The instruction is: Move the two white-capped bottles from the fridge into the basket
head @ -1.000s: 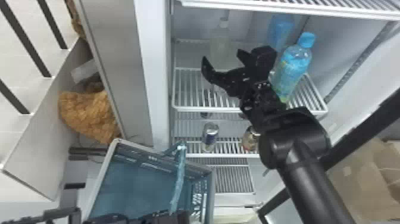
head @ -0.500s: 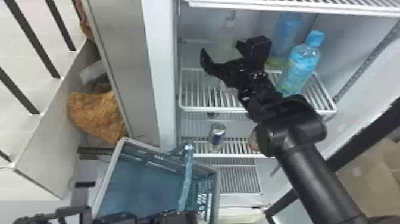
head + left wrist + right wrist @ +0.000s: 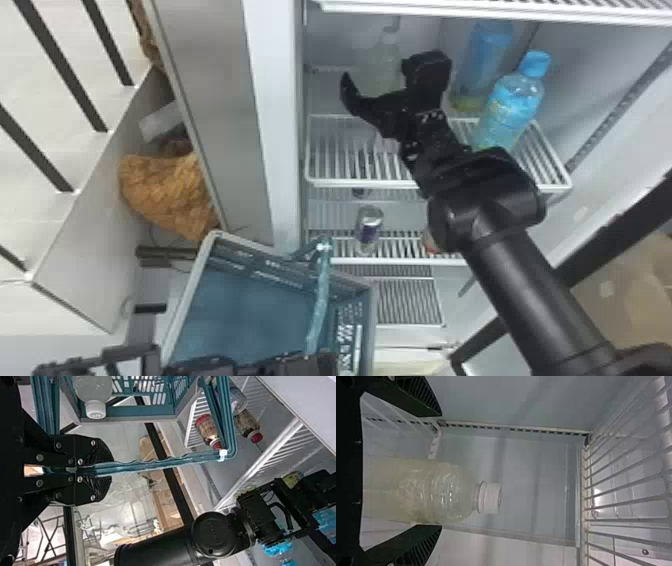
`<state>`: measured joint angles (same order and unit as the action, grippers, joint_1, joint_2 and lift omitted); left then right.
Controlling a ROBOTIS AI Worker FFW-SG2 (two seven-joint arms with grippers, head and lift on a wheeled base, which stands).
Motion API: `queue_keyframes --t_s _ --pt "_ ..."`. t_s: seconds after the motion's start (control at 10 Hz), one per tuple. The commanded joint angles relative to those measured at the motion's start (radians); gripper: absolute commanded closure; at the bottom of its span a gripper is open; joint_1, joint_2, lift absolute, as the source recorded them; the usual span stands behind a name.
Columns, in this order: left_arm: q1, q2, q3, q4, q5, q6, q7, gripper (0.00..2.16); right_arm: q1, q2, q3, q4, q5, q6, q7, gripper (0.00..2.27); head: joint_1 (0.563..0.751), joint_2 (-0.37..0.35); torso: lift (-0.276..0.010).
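Holding my right gripper, fingers open, by a white-capped bottle, and my left gripper, fingers clamped on the basket handle!

A wire shelf holds a white-capped bottle between the right gripper's parted fingers, a blue-capped bottle and bluish bottle to their right.

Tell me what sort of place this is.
Likely a shop or break room: an open fridge with wire shelves, holding blue-capped bottles and a can, beside a tiled floor.
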<state>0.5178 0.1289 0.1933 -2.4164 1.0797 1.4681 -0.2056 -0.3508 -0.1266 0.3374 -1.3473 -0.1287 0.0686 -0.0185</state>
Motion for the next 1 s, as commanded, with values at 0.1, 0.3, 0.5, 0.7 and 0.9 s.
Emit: queue_keyframes --t_s 0.1,0.3,0.5,0.7,0.9 --pt "0.0 0.0 0.0 0.0 0.001 -0.003 -0.002 1.21 -0.01 0.004 -0.018 0.018 0.001 0.002 -0.008 0.46 0.695 -0.08 0.0" --pt "0.002 0.0 0.0 0.003 0.001 -0.003 -0.002 1.21 -0.01 0.004 -0.02 0.008 -0.003 0.0 -0.02 0.9 0.695 -0.092 0.0" --pt "0.002 0.0 0.002 0.003 0.001 -0.003 -0.002 1.21 0.0 0.004 -0.028 -0.006 -0.013 -0.007 -0.02 0.9 0.695 -0.095 0.0" --pt "0.005 0.0 0.002 0.003 0.003 -0.003 -0.003 1.21 0.029 0.004 -0.048 -0.058 -0.019 -0.007 -0.021 0.9 0.695 -0.098 0.0" --pt "0.005 0.0 0.002 0.003 0.003 -0.003 -0.005 1.21 0.064 0.002 -0.052 -0.112 -0.031 -0.005 -0.02 0.9 0.695 -0.103 0.0"
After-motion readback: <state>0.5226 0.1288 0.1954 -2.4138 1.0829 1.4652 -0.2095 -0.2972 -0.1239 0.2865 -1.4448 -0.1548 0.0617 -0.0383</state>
